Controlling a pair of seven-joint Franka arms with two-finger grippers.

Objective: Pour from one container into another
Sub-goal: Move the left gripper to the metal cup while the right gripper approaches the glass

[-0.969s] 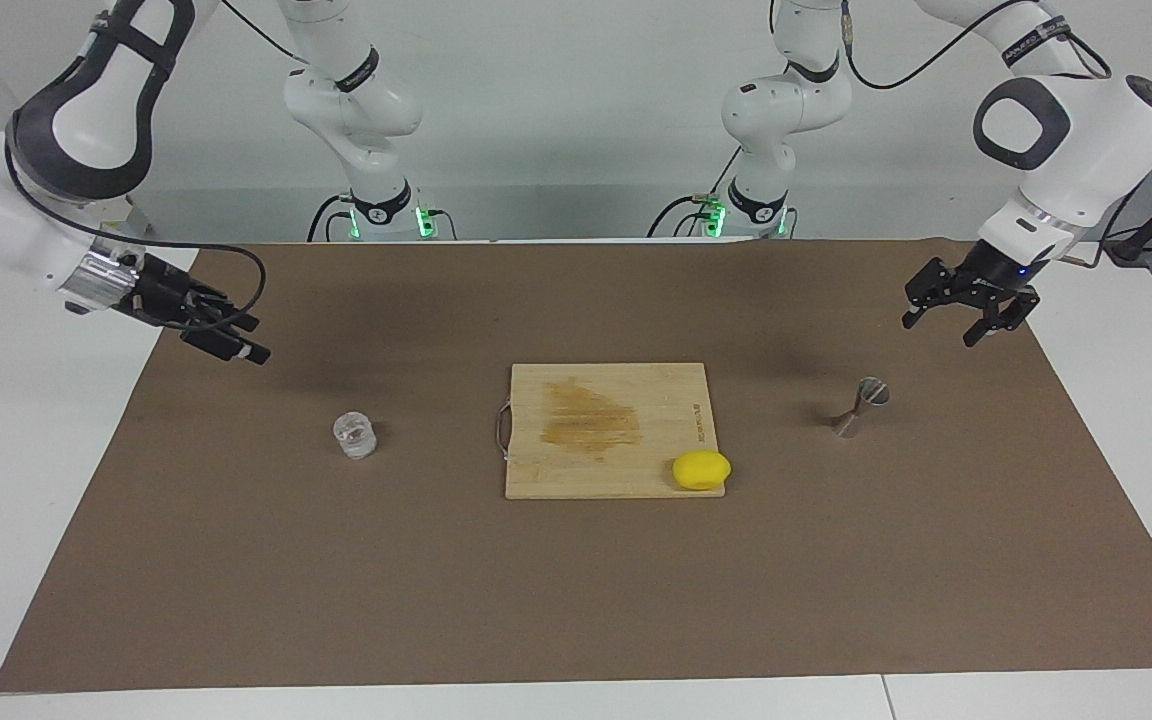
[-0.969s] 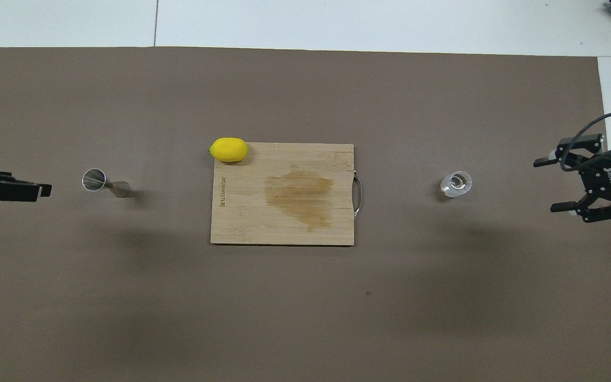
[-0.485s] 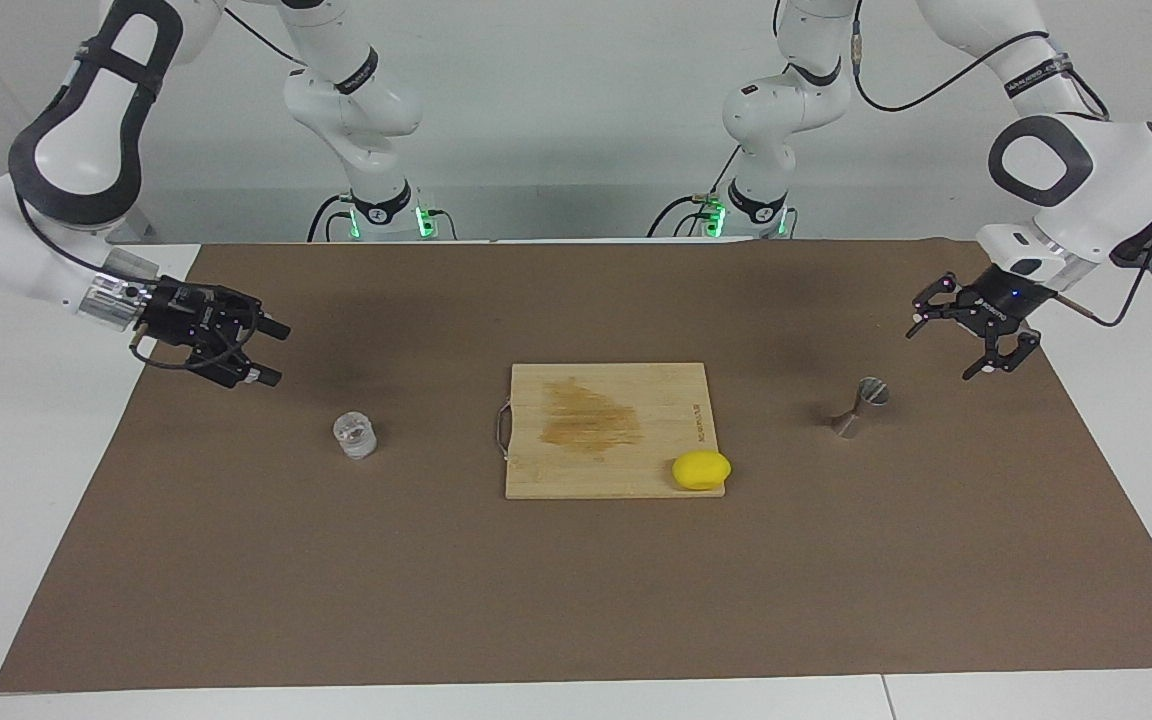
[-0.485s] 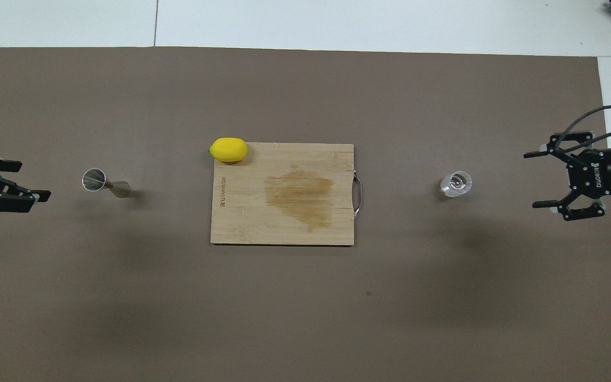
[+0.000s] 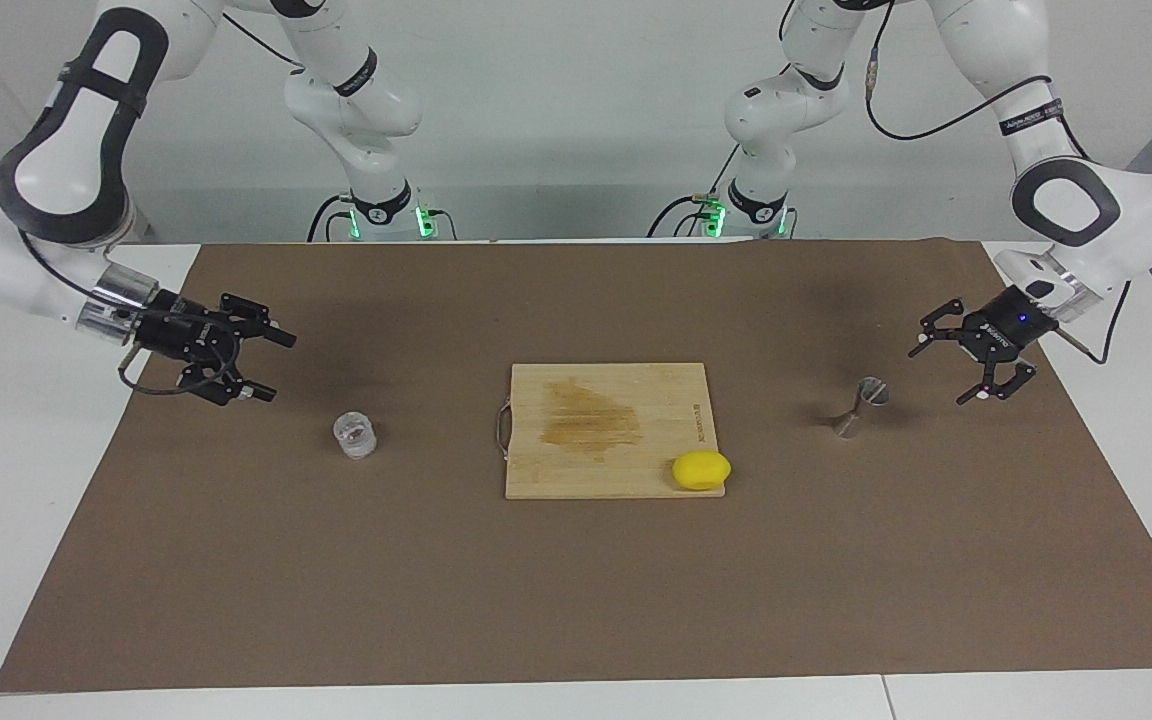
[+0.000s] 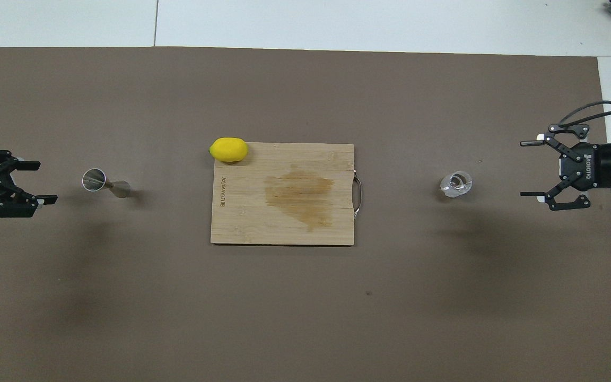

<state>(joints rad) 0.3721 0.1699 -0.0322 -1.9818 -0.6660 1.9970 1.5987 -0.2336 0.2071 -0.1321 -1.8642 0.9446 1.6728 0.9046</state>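
Cutting board [image 5: 608,430] lay mid-worktop, lemon [image 5: 701,469] on its corner, glass cup [image 5: 355,436] toward the right arm's end, jigger [image 5: 858,406] toward the left arm's end

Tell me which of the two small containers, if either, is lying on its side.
Neither; the steel jigger, toward the left arm's end, and the glass cup both stand upright.

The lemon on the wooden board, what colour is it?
The lemon is bright yellow, clearest in the overhead view.
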